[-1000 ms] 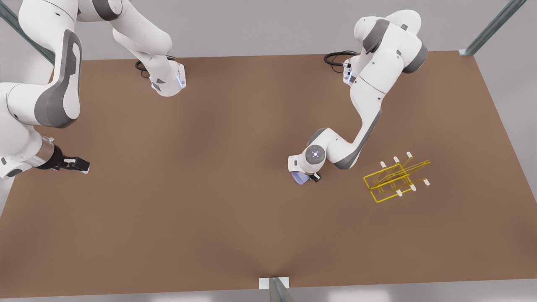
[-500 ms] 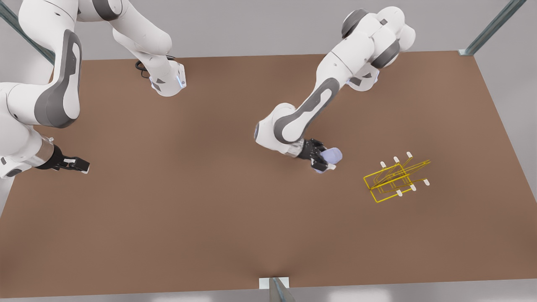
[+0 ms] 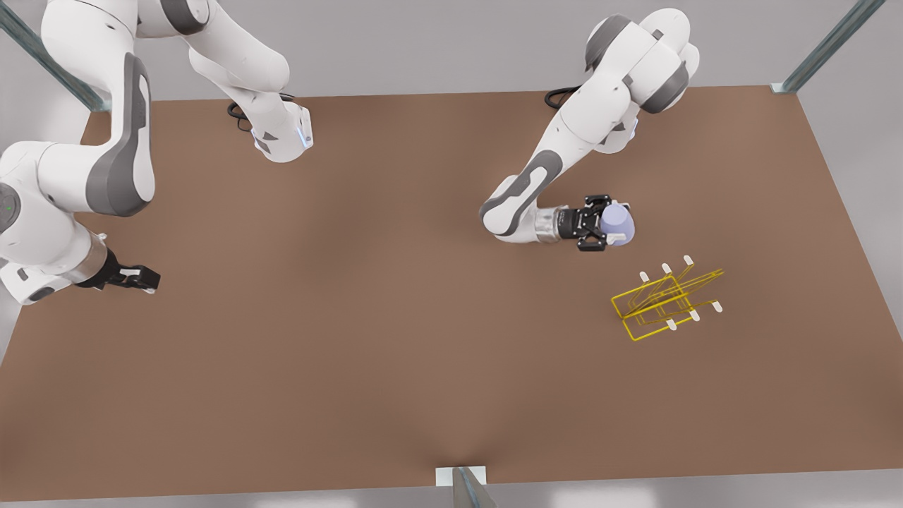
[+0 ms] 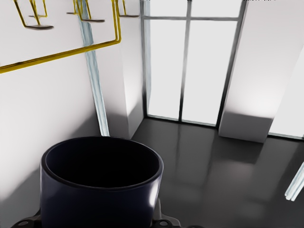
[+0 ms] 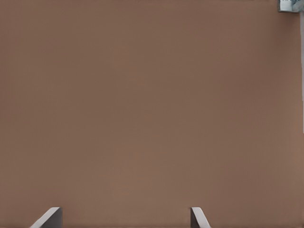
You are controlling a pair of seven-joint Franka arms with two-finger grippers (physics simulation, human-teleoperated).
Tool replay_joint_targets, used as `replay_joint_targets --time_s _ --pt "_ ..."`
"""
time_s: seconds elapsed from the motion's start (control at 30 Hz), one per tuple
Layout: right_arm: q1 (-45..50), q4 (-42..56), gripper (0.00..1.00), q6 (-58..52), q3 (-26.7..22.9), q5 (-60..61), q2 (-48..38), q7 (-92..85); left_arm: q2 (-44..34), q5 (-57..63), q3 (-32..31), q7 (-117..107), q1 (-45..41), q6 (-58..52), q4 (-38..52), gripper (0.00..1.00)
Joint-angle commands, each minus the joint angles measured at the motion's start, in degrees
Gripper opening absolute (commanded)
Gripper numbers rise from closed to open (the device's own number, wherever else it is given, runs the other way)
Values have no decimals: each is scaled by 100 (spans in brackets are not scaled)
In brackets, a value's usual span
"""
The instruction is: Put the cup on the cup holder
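Note:
My left gripper (image 3: 605, 224) is shut on the lavender-blue cup (image 3: 619, 224), holding it above the table on the front view's right. The cup is upside down with its mouth turned toward the table. In the left wrist view the cup (image 4: 102, 185) looks dark and its open mouth shows. The yellow wire cup holder (image 3: 663, 305) stands on the table a short way nearer the front edge and to the right of the cup, apart from it. Part of the holder's wire (image 4: 61, 54) also shows in the left wrist view. My right gripper (image 3: 144, 277) waits open at the front view's far left.
The brown table (image 3: 395, 339) stretches wide between the two arms. Both arm bases (image 3: 282, 137) stand along the far edge with black cables beside them. In the right wrist view bare tabletop (image 5: 152, 104) lies beyond the spread fingertips (image 5: 48, 218).
The left gripper has carried the cup to the front view's right and toward the far edge, turning its wrist level. The right arm has shifted slightly.

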Motion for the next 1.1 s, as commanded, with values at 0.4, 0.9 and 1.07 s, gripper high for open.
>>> replay_joint_targets --time_s 0.4,0.9,1.07 --pt "-78 3 100 -7 -5 -130 2 7 515 119 -8 -1080 659 1021 586 83" --pt "-95 3 100 -7 -5 -138 2 7 339 242 -184 -1177 826 775 445 83" --pt "-95 -6 100 -7 -5 -138 2 -1 198 251 -202 -1177 826 740 428 82"
